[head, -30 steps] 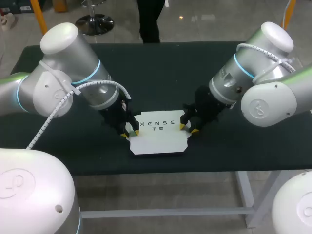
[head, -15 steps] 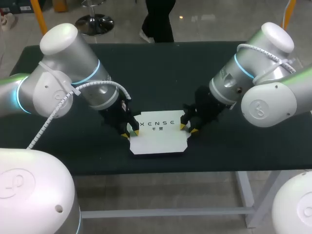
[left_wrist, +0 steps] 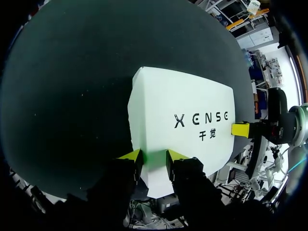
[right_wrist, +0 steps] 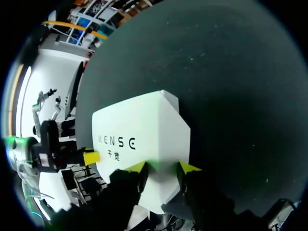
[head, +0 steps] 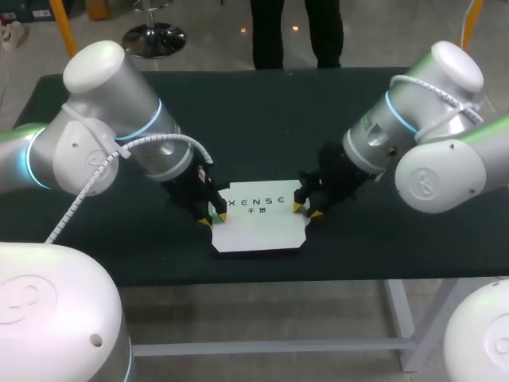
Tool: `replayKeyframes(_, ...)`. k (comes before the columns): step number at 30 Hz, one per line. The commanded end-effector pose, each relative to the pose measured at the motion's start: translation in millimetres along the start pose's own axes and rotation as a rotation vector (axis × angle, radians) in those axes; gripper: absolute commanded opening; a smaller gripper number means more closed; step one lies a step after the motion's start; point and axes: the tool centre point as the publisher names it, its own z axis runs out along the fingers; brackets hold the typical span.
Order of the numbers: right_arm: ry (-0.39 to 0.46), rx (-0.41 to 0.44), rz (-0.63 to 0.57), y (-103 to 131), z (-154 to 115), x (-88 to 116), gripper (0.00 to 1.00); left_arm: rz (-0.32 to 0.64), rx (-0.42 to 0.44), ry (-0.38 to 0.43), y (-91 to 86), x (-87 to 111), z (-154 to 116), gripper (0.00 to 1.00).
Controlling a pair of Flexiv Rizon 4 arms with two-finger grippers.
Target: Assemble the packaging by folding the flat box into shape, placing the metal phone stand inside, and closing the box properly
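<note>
The flat box (head: 258, 227) lies on the table (head: 262, 119) near its front edge, between our grippers. Our left gripper (head: 213, 217) and right gripper (head: 305, 210) stand with fingers parted, their tips at the box's opposite edges, clamping nothing.

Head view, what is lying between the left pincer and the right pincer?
The flat white box, with the left pincer at one side edge and the right pincer at the opposite edge. The head view shows nothing else there.

Even bright room light; white box (head: 258, 227) glaring against dark table (head: 262, 119); shadows faint
</note>
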Motion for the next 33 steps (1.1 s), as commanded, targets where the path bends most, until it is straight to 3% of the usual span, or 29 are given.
replayKeyframes(1,0.011,-0.002,-0.003,-1.7,6.1,-1.9,0.45,0.001,0.003,0.003,1.9,-2.8,10.7,0.35)
replayKeyframes(13,0.048,-0.024,-0.007,-1.4,8.0,-2.2,0.44,0.008,0.004,0.047,4.0,-5.1,11.6,0.4)
replayKeyframes(33,0.117,-0.038,-0.004,1.9,6.3,-6.5,0.44,0.044,0.024,0.173,2.9,-2.8,10.4,0.38)
